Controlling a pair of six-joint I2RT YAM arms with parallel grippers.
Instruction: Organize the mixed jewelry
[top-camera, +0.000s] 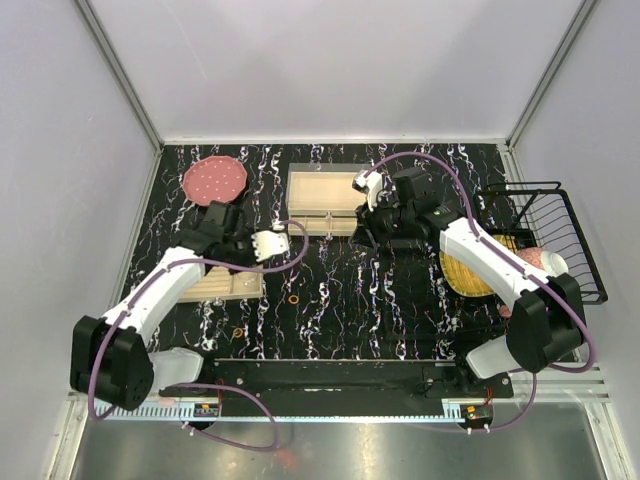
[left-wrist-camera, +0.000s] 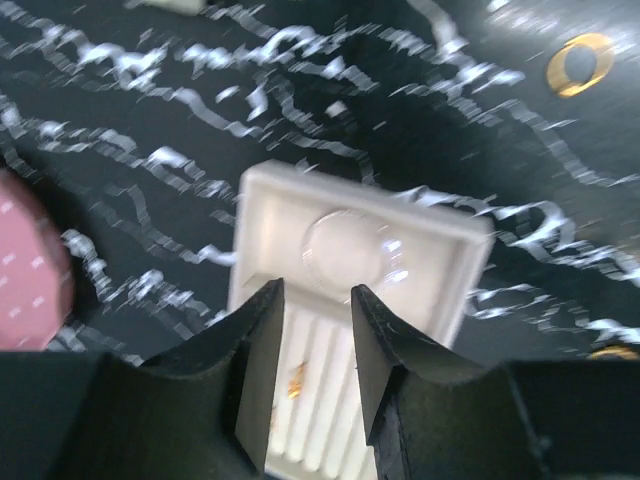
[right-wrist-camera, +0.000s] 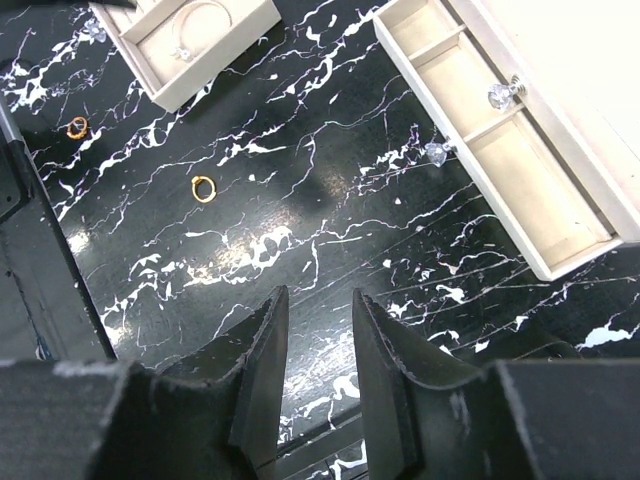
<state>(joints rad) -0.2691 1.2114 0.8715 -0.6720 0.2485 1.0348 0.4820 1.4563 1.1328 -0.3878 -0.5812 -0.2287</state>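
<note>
My left gripper (top-camera: 268, 245) hangs narrowly parted and empty over the end of a beige tray (left-wrist-camera: 455, 262), where a pale hoop (left-wrist-camera: 345, 250) lies. My right gripper (right-wrist-camera: 318, 305) is likewise narrow and empty above the black surface (right-wrist-camera: 330, 180). One gold ring (top-camera: 294, 298) lies on the surface at 5 o'clock from my left gripper, a second gold ring (top-camera: 238, 332) at 6 o'clock.

The black white-veined bench (top-camera: 390, 310) carries a pink round disc (top-camera: 214, 181), beige slotted tray (top-camera: 235, 287), beige drawer box (top-camera: 320, 195), two orange-gold rings (top-camera: 295, 298).
</note>
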